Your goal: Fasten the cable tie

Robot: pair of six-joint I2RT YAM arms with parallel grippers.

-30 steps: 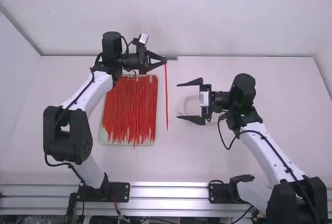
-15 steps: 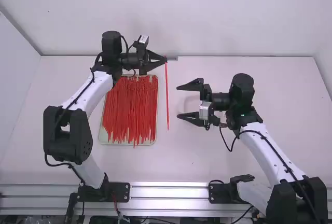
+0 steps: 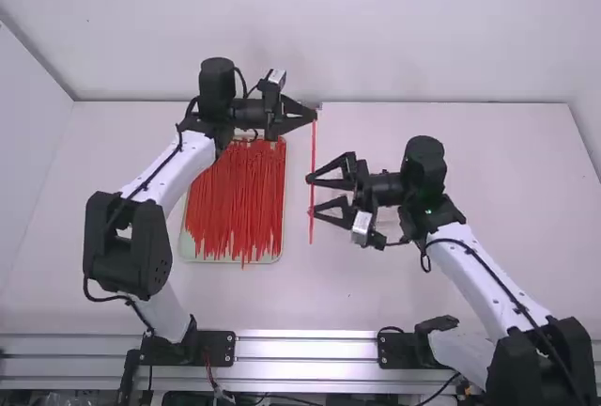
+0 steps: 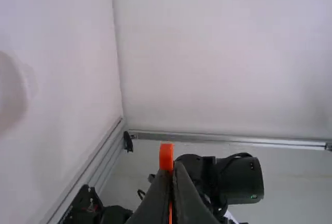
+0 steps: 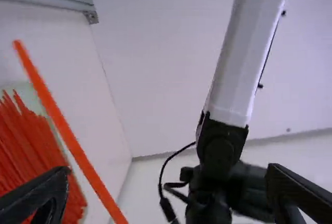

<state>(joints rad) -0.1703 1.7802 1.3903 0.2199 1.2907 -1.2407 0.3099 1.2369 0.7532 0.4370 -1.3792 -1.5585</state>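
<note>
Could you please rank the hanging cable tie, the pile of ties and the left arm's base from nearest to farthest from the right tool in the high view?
1. The hanging cable tie, right at the open right tool.
2. The pile of ties, on the left arm's side.
3. The left arm's base, at the bottom edge.

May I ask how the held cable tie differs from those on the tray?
The held cable tie dangles from the left pincer; the piled ties lie flat on the tray. The held cable tie is single; the piled ties are many. Both are red-orange.
</note>
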